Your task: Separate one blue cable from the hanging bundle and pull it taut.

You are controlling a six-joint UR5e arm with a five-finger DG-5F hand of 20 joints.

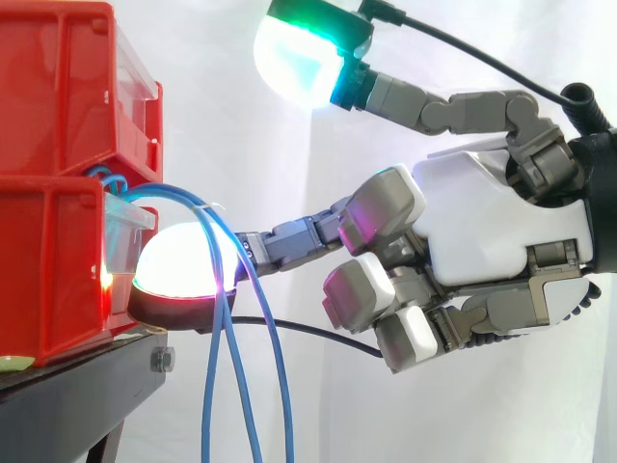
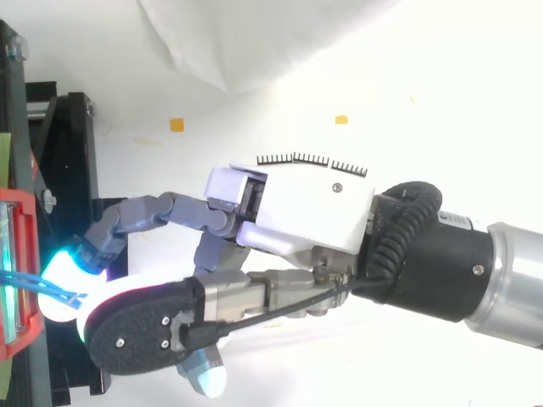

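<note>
Several blue cables (image 1: 208,405) come out of the lower red bin (image 1: 48,280), arc over under a white tie (image 1: 208,206) and hang down past the black stand (image 1: 77,395). My hand (image 1: 501,212) reaches in from the right at the height of the bundle. One straight finger has its glowing pad (image 1: 178,265) against the bin front, with the cables draped across it. The thumb's green pad (image 1: 294,58) is raised far above, apart from the cables. The other fingers (image 1: 376,289) are curled at the palm and hold nothing. In the top view the cables (image 2: 38,286) meet the cyan pad (image 2: 68,264) beside the bin rim (image 2: 19,331).
A second red bin (image 1: 58,96) is stacked on the lower one, both at the left on the stand (image 2: 72,144). A white curtain hangs behind. Two orange marks (image 2: 176,125) lie on the white floor below.
</note>
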